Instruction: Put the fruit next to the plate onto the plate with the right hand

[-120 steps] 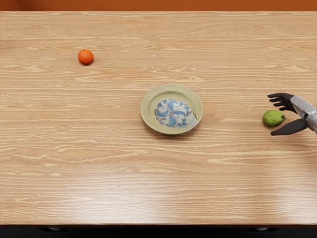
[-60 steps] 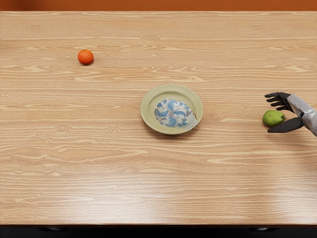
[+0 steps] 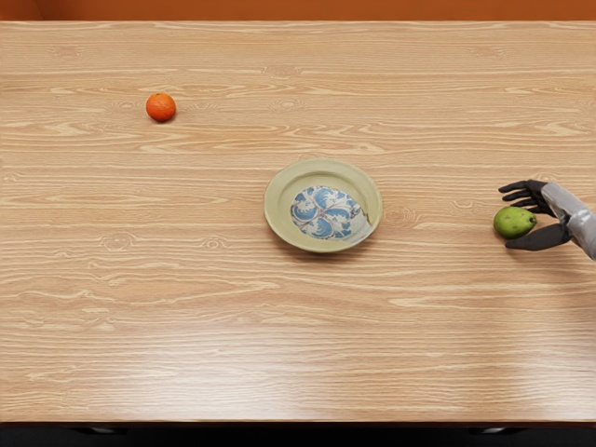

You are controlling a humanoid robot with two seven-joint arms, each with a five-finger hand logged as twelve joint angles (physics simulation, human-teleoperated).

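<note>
A green fruit [image 3: 513, 222] lies on the wooden table [image 3: 279, 326] near the right edge, well to the right of the plate. The plate [image 3: 322, 206] is olive-rimmed with a blue and white pattern and sits at the table's middle with nothing on it. My right hand [image 3: 527, 218] comes in from the right edge and cups the fruit from its right side, dark fingers [image 3: 521, 193] above it and thumb below. The fingers are still spread around the fruit, not clamped on it. The fruit rests on the table.
An orange fruit [image 3: 160, 106] sits far off at the back left of the table. The left arm is out of sight.
The right hand has drawn in closer around the green fruit, its fingers lowering toward the fruit's top and the thumb rising. The fruit has not moved.
</note>
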